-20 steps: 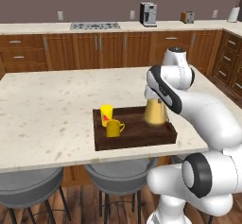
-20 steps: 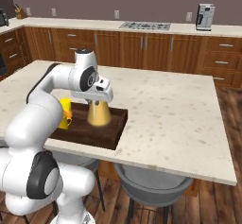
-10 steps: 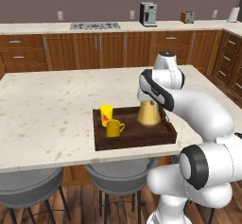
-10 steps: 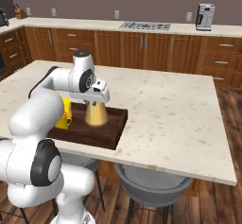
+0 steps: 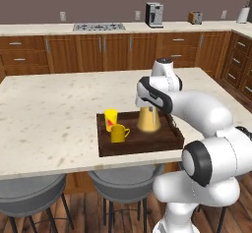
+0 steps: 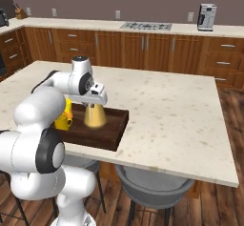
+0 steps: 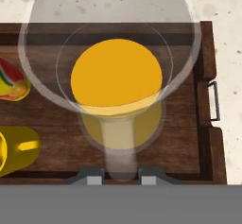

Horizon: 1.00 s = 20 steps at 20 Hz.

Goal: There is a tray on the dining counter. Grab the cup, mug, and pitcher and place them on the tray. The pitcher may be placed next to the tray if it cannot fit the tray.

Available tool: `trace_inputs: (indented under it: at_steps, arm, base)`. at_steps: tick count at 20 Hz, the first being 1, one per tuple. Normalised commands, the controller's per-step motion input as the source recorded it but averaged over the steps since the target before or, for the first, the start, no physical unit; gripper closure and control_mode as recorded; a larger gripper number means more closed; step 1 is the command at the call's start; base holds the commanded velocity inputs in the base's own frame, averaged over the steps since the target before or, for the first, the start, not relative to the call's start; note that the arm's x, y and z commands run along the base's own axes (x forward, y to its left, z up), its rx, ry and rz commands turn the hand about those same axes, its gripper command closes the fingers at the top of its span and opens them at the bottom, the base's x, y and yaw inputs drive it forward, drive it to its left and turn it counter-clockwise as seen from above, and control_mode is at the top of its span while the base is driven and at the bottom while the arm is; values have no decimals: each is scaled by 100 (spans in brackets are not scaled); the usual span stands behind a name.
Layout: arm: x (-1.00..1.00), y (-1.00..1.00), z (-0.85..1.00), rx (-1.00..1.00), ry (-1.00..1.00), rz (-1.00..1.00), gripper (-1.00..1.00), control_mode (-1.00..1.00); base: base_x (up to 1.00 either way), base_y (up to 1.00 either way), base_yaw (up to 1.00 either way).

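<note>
The dark brown tray (image 5: 167, 139) lies on the dining counter (image 5: 54, 114) near its front edge. On the tray's left part stand the tall yellow cup (image 5: 111, 118) with a red mark and the short yellow mug (image 5: 118, 133). The clear pitcher (image 5: 148, 120) with orange liquid is upright over the tray's middle, its base down at the tray floor. My gripper (image 5: 147, 105) is shut on the pitcher's handle from above. In the hand view the pitcher's handle sits between my fingertips (image 7: 92, 176), with the cup (image 7: 12, 83) and mug (image 7: 14, 150) at left.
Two grey stools (image 5: 29, 197) stand under the counter's front edge. The back counter holds a cooktop (image 5: 98, 27) and a coffee machine (image 5: 154, 14). The tray's end handle (image 7: 215, 100) is to the pitcher's right. Bare stone (image 6: 171, 106) stretches right of the tray.
The hand has carried the pitcher a little to the left across the tray, closer to the cup and mug. The cup and mug have stayed put.
</note>
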Motion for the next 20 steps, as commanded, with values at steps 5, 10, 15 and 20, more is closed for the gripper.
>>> trace_inputs:
  at_steps: [5, 10, 15, 20]
  arm:
    - [0, 0, -37, 0, 0, 0, 100, -100]
    - [0, 0, -31, 0, 3, 0, 100, -100]
    - [0, 4, -4, 0, 1, 0, 100, -100]
    - [0, 0, 0, -1, 0, 0, 100, -100]
  base:
    - [0, 0, 0]
    - [0, 0, 0]
    - [0, 0, 0]
    - [0, 0, 0]
